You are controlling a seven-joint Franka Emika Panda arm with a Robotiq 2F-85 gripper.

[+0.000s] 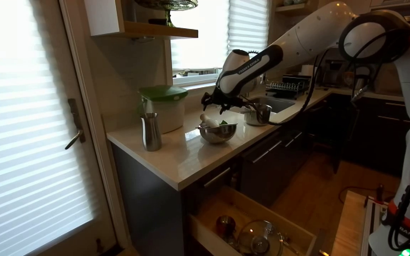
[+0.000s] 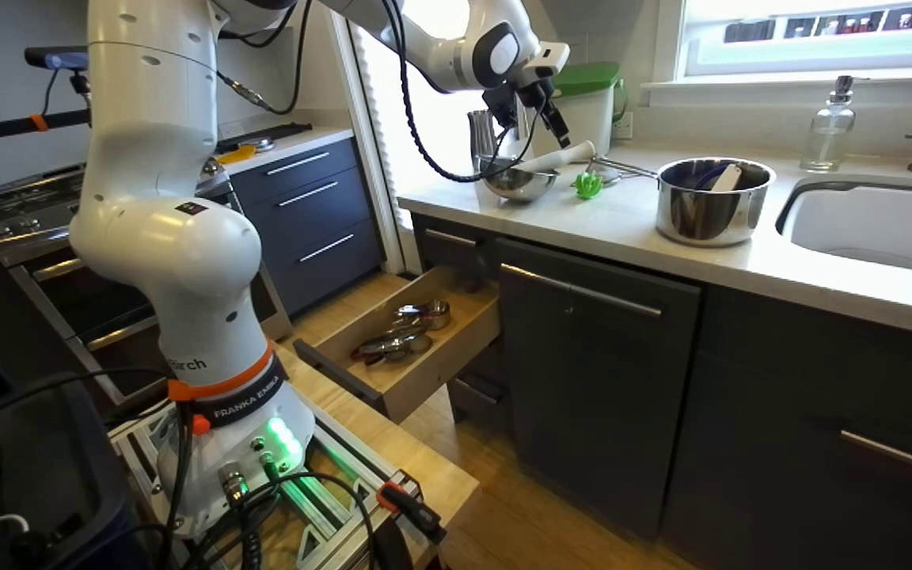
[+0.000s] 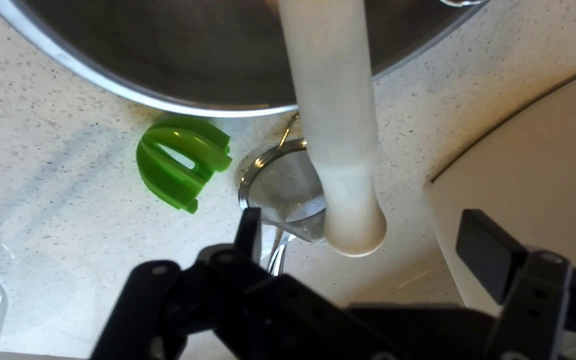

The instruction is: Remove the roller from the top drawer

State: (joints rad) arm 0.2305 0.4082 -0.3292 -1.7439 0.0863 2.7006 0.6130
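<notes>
Just below the end effector [image 1: 213, 109], jaws apart, the roller [image 3: 334, 115], partly inside the steel bowl [image 1: 218, 135].

Spread jaws hang above the roller [image 1: 210, 121] propped in the steel bowl [image 1: 219, 135], the drawer [image 1: 205, 233] below pulled open

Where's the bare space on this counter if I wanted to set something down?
The counter looks bare at its end corner, bordered by the metal pitcher and steel bowl, and along the front between bowl and pot. Beside the bowl it's crowded: green tool, strainer, the overhanging roller, and the open end effector above.
</notes>
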